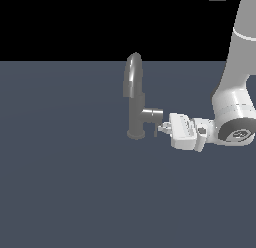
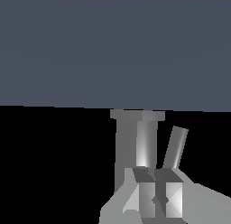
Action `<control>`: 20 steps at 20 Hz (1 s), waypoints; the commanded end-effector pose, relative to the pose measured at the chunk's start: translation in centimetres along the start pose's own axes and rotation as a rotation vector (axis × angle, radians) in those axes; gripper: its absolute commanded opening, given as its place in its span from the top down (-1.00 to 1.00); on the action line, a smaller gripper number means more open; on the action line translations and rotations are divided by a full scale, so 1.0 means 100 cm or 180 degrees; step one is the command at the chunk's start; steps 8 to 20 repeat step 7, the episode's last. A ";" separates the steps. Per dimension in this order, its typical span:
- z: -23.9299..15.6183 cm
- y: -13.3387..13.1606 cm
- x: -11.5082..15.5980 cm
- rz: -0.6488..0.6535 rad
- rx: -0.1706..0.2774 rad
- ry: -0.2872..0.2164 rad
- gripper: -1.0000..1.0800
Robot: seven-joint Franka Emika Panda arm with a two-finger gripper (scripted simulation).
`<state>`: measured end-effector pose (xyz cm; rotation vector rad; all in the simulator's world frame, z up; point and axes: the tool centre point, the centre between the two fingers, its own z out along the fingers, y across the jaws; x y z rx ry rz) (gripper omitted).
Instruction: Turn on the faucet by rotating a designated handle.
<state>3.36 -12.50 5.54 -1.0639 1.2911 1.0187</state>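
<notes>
— Exterior view first. Where was your pincer?

— My pincer (image 1: 163,127) lay level, low over the floor (image 1: 65,192), tips right at the end of the side stub (image 1: 152,114) of the faucet (image 1: 135,99). The handle (image 1: 156,131), a thin stick, hung from that stub just ahead of my tips. Touching or a hair apart, I couldn't tell.

— Wrist view?

— My fingers (image 2: 143,191) were pressed nearly together, only a thin dark seam between the pads, nothing pinched. Faucet column (image 2: 135,142) stood straight beyond them; a slanted bar (image 2: 175,148), likely the handle, sat just off one fingertip.

— Progress?

— Approach looked done. As for the turn, I judged it barely begun, if at all: the pushing of the handle round remained.
</notes>
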 end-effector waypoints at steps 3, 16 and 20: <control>0.013 -0.003 0.017 0.0083 -0.0042 -0.0018 1.00; 0.015 -0.008 0.021 0.0095 -0.0045 -0.0018 1.00; 0.015 -0.008 0.021 0.0095 -0.0045 -0.0018 1.00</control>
